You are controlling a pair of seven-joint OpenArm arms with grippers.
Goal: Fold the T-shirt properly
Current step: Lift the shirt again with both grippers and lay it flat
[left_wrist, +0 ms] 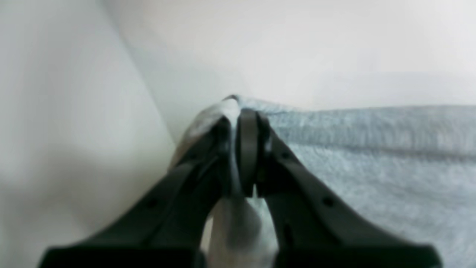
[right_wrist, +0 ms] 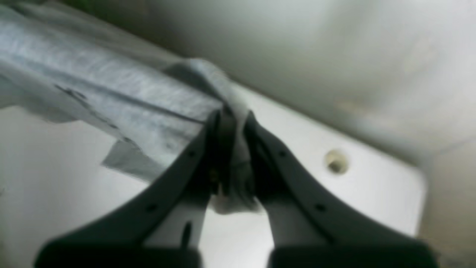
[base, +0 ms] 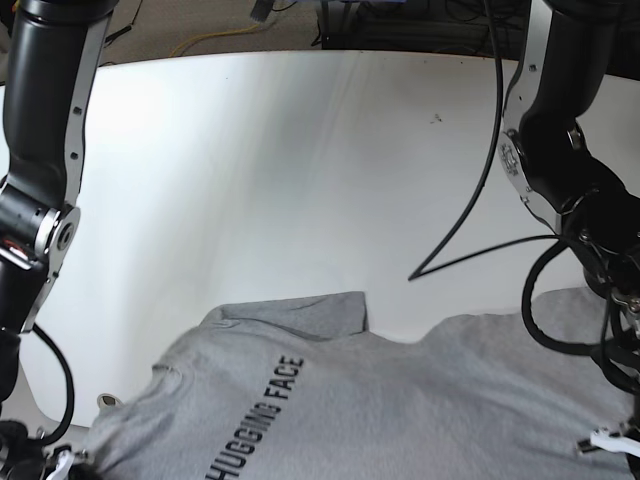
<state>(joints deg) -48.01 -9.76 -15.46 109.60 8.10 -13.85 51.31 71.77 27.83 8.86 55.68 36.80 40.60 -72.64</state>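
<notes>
The heather-grey T-shirt (base: 400, 400) is held up over the near part of the white table (base: 300, 170), with the black lettering "HUGGING FACE" (base: 255, 420) face up and one sleeve (base: 320, 312) folded up toward the middle. In the left wrist view my left gripper (left_wrist: 241, 123) is shut on a bunched edge of the shirt (left_wrist: 372, 167), which stretches away to the right. In the right wrist view my right gripper (right_wrist: 230, 115) is shut on another bunched edge of the shirt (right_wrist: 111, 96), lifted well above the table. In the base view both grippers are at the bottom corners, mostly cut off.
A black cable (base: 480, 240) hangs from the arm on the right above the table. A small hole (right_wrist: 336, 162) sits near the table's rounded corner beside my right gripper. Beyond the far edge is floor with cables (base: 220, 35).
</notes>
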